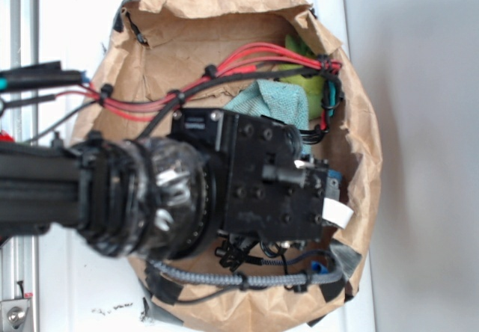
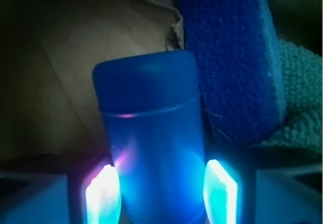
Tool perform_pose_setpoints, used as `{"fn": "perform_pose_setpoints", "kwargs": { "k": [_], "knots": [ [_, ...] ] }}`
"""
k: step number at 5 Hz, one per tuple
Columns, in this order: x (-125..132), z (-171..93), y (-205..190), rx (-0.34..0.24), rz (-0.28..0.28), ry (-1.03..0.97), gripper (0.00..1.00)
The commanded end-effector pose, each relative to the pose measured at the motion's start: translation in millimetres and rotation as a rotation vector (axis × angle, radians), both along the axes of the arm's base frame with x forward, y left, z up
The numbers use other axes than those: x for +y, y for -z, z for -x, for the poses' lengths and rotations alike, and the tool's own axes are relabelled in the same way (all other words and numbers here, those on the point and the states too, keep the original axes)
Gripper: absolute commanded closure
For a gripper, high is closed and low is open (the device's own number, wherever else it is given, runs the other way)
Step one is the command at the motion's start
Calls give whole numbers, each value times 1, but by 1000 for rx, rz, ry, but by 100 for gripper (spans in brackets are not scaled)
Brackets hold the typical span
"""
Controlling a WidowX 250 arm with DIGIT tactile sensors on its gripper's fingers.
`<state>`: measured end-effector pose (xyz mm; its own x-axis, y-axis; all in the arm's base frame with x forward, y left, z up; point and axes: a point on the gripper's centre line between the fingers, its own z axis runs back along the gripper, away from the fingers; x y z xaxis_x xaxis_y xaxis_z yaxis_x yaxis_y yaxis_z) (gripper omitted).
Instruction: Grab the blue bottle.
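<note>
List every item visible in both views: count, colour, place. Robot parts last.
blue bottle: 1, bright blue, between the fingers in the wrist view
sponge: 1, darker blue, right of the bottle
cloth: 1, teal, upper part of the bag, beside the sponge
green item: 1, yellow-green, beside the cloth
paper bag: 1, brown, holds everything
cables: several, red and black, across the bag
gripper: 1, lit fingers flank the bottle; contact unclear

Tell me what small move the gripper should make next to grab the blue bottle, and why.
Probably close the gripper. In the wrist view the blue bottle already sits between the two glowing fingertips, one on each side of its body. The blue sponge lies beyond and to the side, outside the fingers.
</note>
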<state>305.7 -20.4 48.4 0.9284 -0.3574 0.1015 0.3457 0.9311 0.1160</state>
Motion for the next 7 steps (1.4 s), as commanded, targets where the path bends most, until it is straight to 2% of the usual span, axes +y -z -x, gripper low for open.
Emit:
{"fn": "perform_pose_setpoints", "kwargs": {
  "k": [1,2,4,5,6,7],
  "knots": [
    [24,3,-33,-122,190,-48,100],
    [33,11,-49,-150,240,-77,100],
    [18,8,-149,-168,278,-102,100],
    [17,5,-172,-172,215,-146,100],
    [21,7,-184,-176,190,-182,100],
    [21,7,-182,-179,143,-151,100]
  ]
}}
